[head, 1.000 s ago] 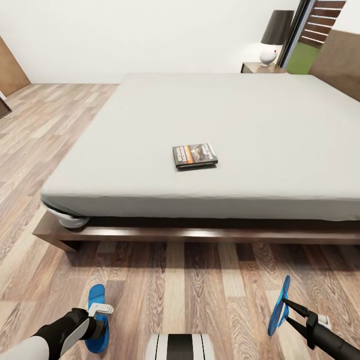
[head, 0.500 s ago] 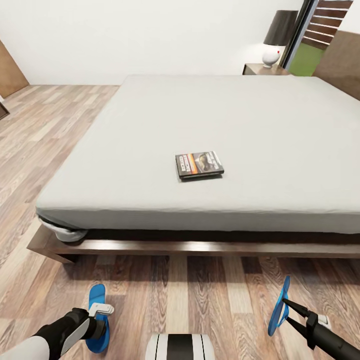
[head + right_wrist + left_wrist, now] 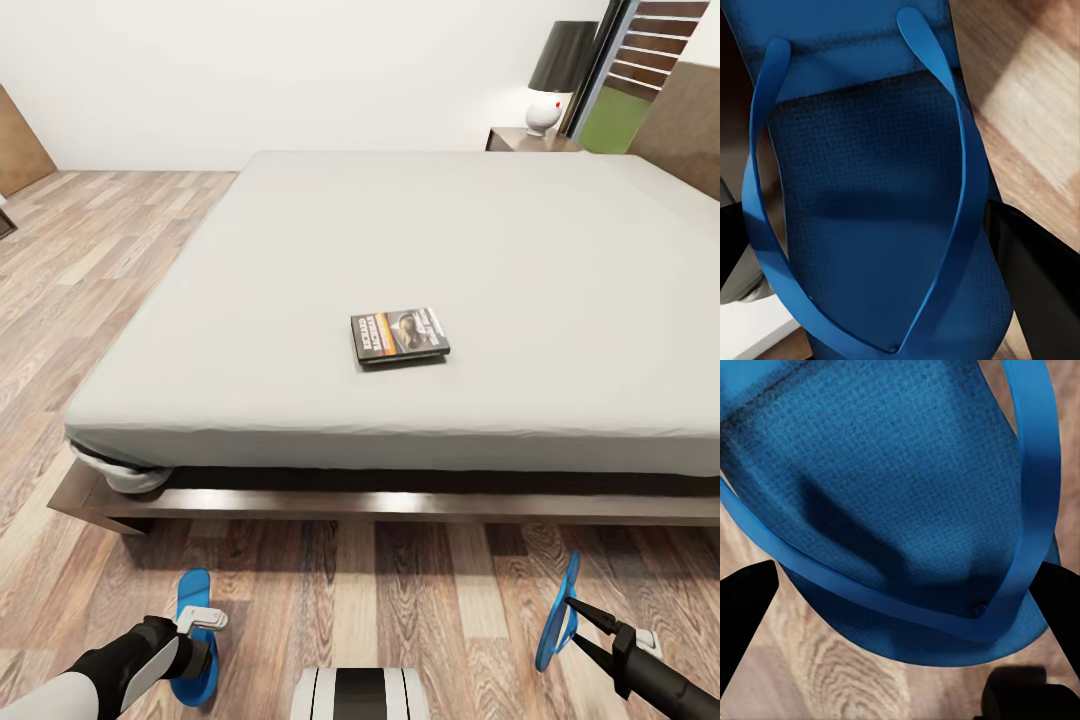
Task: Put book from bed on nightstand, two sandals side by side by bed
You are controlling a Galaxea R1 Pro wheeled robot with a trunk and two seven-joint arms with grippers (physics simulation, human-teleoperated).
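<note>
Facing the bed [image 3: 560, 250], where the book [image 3: 399, 335] lies on the grey mattress, the left pincer [image 3: 200, 625] and right pincer [image 3: 572, 622] each clamp a blue sandal [image 3: 192, 645] [image 3: 556, 612] above the wood floor [image 3: 420, 590].

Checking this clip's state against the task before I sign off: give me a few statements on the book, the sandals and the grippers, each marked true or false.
1. The book lies on the bed. True.
2. Both sandals are set side by side, touching, on the floor. False: the left sandal is at the left gripper and the right sandal is at the right gripper, far apart.
3. The right sandal is tilted up on its edge in the head view. True.
4. The book rests on the nightstand. False: the nightstand carries a lamp, not the book.
5. The floor is grey carpet. False: it is wood plank.
</note>
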